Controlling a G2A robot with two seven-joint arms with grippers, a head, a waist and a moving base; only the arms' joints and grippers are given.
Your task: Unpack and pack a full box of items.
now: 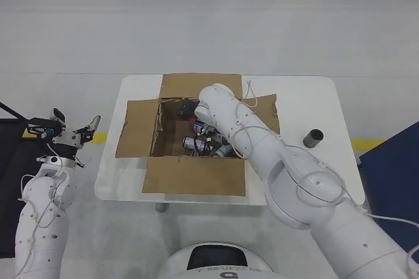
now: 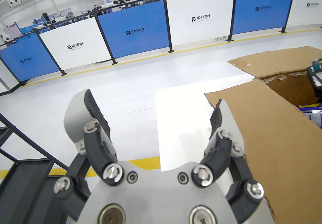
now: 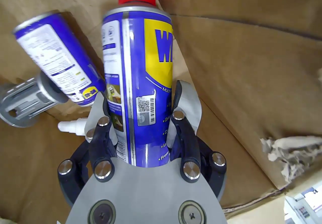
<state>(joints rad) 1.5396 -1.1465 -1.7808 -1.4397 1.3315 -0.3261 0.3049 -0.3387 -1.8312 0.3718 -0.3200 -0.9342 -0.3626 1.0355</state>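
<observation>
An open cardboard box (image 1: 194, 175) sits in the middle of the white table (image 1: 314, 97), with several blue cans lying inside. My right arm (image 1: 232, 120) reaches down into it. Inside the box, my right gripper (image 3: 141, 94) is shut on a blue and yellow spray can with a red cap (image 3: 138, 64), close to the box's cardboard wall (image 3: 239, 59). A second blue can (image 3: 57, 59) lies tilted beside it. My left gripper (image 2: 153, 101) hangs open and holds nothing, off the table's left side (image 1: 64, 132), facing the far fence.
A dark cylinder (image 1: 312, 137) stands alone on the table to the right of the box. A grey plastic part (image 3: 22, 106) and a white nozzle (image 3: 70, 127) lie on the box floor. A black frame (image 2: 22, 159) stands below the left gripper.
</observation>
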